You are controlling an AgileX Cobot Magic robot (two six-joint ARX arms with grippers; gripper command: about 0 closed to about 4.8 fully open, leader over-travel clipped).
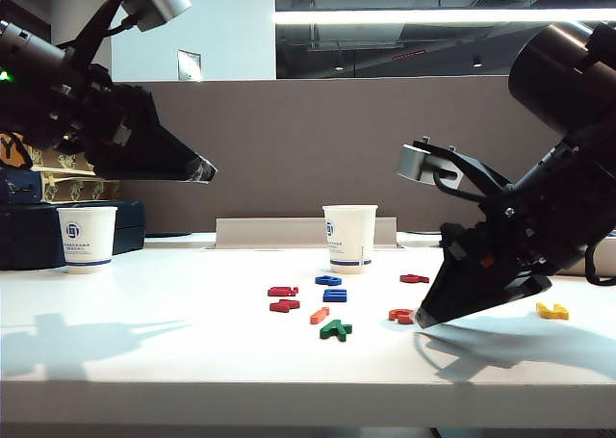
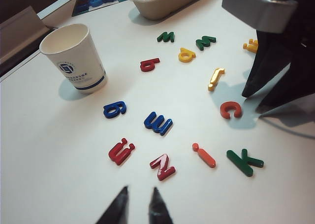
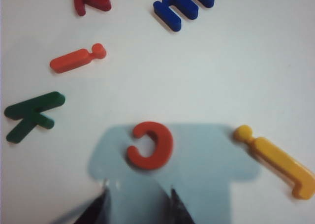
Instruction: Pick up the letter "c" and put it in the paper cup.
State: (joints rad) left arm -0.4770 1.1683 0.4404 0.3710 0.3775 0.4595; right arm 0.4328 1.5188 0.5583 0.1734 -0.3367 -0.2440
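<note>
Green letter "k" (image 1: 336, 330) is lying nearest the exterior camera on the white desk (image 1: 144, 342), with the orange bar piece (image 1: 320, 315) just behind it and the letter "c" (image 1: 401, 315) lying flat to its right. Right end effector (image 1: 421, 321) is hanging low just beside the "c", while the left end effector (image 1: 205, 171) is hovering high over the left part of the desk. Behind the letters the paper cup (image 1: 349, 237) is standing upright, and a second cup (image 1: 87, 238) is sitting far off at the left. From the left wrist, the left end effector (image 2: 139, 203) is showing its fingertips slightly parted and gripping nothing, short of the red "n" (image 2: 163, 166); the "c" (image 2: 231, 109) is lying near the other arm. From the right wrist, the right end effector (image 3: 139, 197) is standing open, its fingers straddling the space just short of the "c" (image 3: 150, 145), without touching it, with a yellow letter (image 3: 275, 160) nearby.
</note>
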